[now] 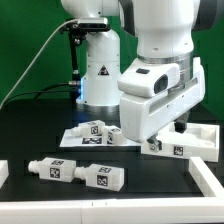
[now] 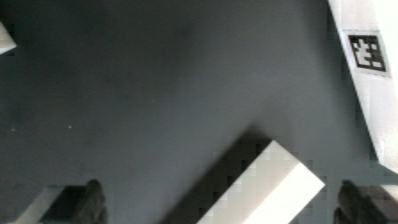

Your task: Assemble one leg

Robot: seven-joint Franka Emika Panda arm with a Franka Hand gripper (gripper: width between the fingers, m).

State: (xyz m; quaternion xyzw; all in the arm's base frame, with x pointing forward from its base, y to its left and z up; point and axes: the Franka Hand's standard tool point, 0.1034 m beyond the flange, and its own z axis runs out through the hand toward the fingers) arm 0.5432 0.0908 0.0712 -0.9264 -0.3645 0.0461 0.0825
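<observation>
Two legs lie on their sides at the front of the black table, one beside the other, each white with square tags. More tagged white pieces lie on the marker board, next to the large white tray-like piece. In the wrist view my gripper is open, with its dark fingertips far apart. A slanted white piece lies between them, below the tips and not gripped. I cannot tell whether it is a leg. Another tagged white piece shows at the edge.
The marker board lies flat behind the middle of the table. White corner blocks sit at the front on the exterior view's left and right. The arm's white base stands at the back.
</observation>
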